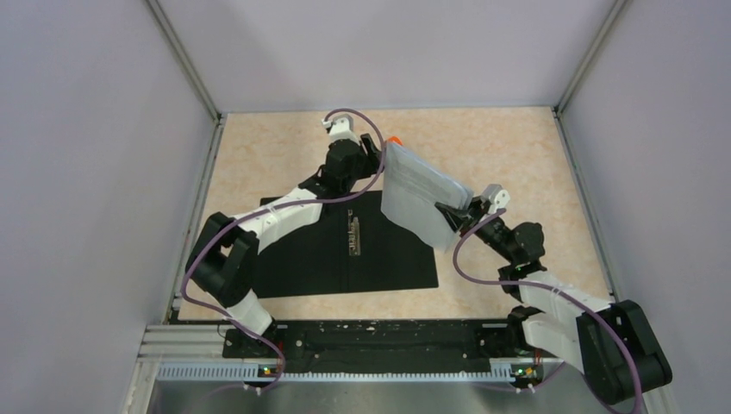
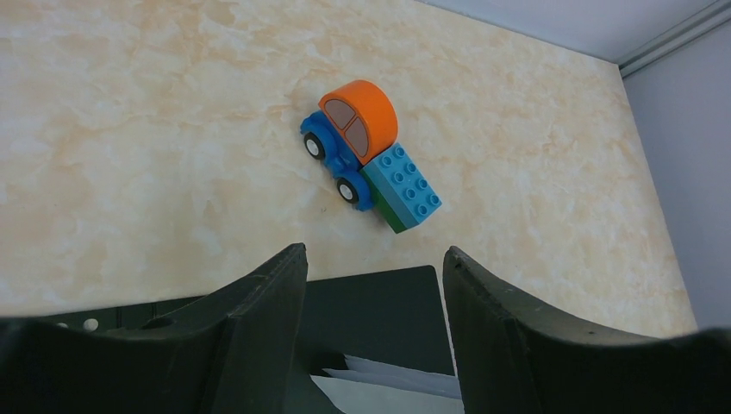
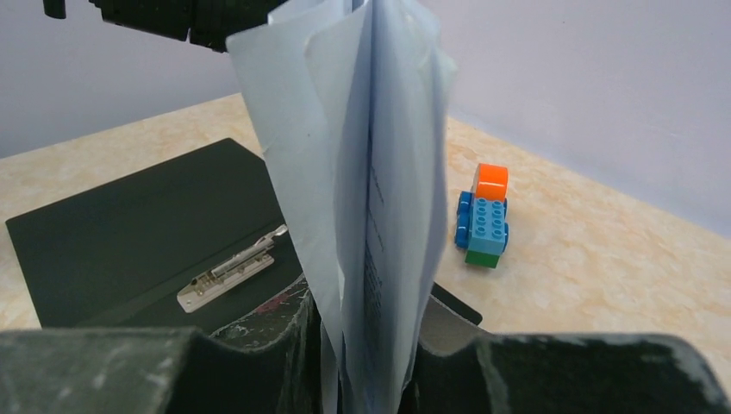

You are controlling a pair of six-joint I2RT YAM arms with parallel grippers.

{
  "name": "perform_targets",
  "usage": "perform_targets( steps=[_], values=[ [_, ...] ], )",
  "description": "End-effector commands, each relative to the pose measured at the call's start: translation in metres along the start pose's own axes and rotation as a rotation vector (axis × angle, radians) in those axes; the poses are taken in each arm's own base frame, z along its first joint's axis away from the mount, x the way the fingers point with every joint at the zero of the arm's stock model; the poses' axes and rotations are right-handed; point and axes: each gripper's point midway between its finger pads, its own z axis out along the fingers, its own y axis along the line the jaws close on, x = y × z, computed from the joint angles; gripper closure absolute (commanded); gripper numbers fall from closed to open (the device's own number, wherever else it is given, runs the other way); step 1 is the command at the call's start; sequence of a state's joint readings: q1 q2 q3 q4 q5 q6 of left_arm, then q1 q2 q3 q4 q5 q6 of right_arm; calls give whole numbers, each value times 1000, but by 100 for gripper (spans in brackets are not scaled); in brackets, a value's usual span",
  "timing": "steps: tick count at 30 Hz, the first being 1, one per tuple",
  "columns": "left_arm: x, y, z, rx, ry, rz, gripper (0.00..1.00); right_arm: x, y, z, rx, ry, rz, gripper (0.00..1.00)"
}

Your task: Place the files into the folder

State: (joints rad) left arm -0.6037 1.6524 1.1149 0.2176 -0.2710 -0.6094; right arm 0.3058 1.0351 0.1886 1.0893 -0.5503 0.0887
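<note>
A: Why are the files point(image 1: 421, 194) up on edge?
B: Probably to swing them over the folder point(image 1: 345, 259), lying open on the tabletop point(image 1: 517, 155) beneath the left gripper point(image 2: 375, 259).
A: Is that gripper holding?
B: No, it's spread wide; the sheets' edge just sits inside its jaws.
A: And the right gripper point(image 3: 366, 319)?
B: Files rise from between its jaws; pinched or only flanked, I can't tell.

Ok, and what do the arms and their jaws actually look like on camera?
Both the left arm and the right arm have white link shells between bulky black joint housings. A purple cable loops loosely along each one, and a small white camera block sits at each wrist. The jaws are matte black, thick and tapered; the right pair carries pale scuffs.
</note>
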Motion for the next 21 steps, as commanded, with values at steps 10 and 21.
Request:
perform_targets(
  steps=[10,21],
  values=[
    [-14,-24,-7,-29,-85,-76,37,-7,4,1,-9,-27,2,72],
    [-13,-31,-26,-24,-128,-126,38,-6,5,1,-15,-26,14,70]
  ],
)
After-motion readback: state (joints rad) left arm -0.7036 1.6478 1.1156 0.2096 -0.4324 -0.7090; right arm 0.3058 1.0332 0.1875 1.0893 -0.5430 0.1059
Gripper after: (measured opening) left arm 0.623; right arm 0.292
